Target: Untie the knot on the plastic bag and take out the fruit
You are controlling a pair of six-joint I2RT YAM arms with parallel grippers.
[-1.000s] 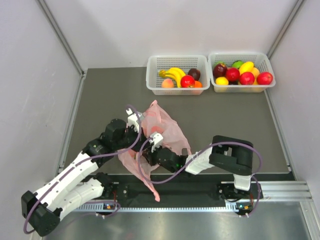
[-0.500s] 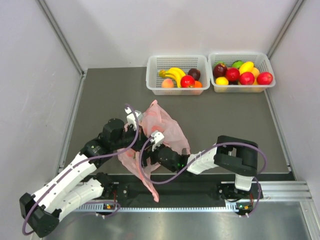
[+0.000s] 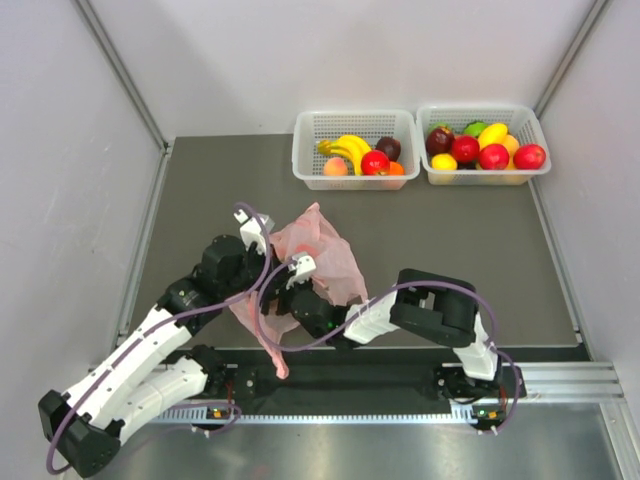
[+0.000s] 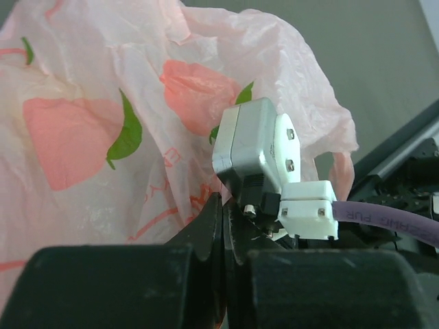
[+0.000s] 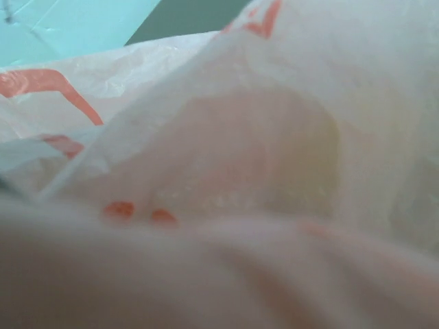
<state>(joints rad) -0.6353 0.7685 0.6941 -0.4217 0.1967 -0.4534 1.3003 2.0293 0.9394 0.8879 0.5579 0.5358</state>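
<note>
The pink plastic bag (image 3: pixel 318 250) lies crumpled in the near middle of the table, and a strip of it trails over the front edge. My left gripper (image 3: pixel 266 246) is at the bag's left side. In the left wrist view its jaws (image 4: pixel 226 203) are shut on a fold of the bag (image 4: pixel 103 103). My right gripper (image 3: pixel 283 300) is open over the bag's near-left part, and its dark fingers show. The right wrist view shows mostly the bag's pink film (image 5: pixel 260 151). The knot and the fruit inside are hidden.
Two white baskets stand at the back. The left basket (image 3: pixel 355 114) holds bananas and several small fruits, and the right basket (image 3: pixel 480 108) holds several red, yellow and green fruits. The right arm's camera box (image 4: pixel 257 154) sits close in front of my left jaws.
The right arm has reached further left over the bag. The bag and its trailing strip have shifted left, and the left gripper has moved slightly left with its fold.
</note>
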